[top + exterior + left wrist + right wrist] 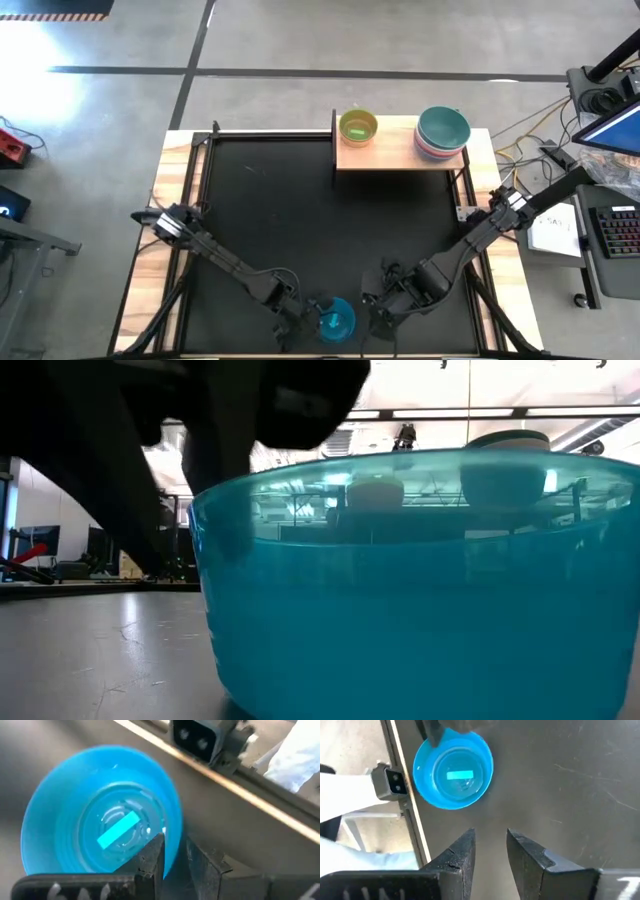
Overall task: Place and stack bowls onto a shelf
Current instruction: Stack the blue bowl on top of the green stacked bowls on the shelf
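A cyan bowl point(337, 320) point(90, 820) point(452, 770) stands upright close to the table's near edge and fills the low view point(420, 580). My left gripper point(304, 317) point(175, 845) is at the bowl's left side, open around its rim. My right gripper point(381, 300) point(491, 835) hovers to the bowl's right, apart from it, with a narrow gap between its fingers. The wooden shelf point(395, 155) stands at the far edge. It carries a yellow-green bowl point(357, 127) and a stack topped by a teal bowl point(442, 130). My left gripper straddles the cyan bowl's rim on the left side point(176, 827), with one finger point(152, 857) inside the bowl and the other finger point(205, 867) outside. The fingers come from above, slanting in from the table's left. The bowl is upright; whether its base is off the table, I cannot tell.
The black tabletop point(300, 210) lies bare between the arms and the shelf. The table's near edge with a mounted camera block point(200, 737) point(390, 782) is right beside the bowl. A keyboard and desk point(615, 225) stand off the table's right side.
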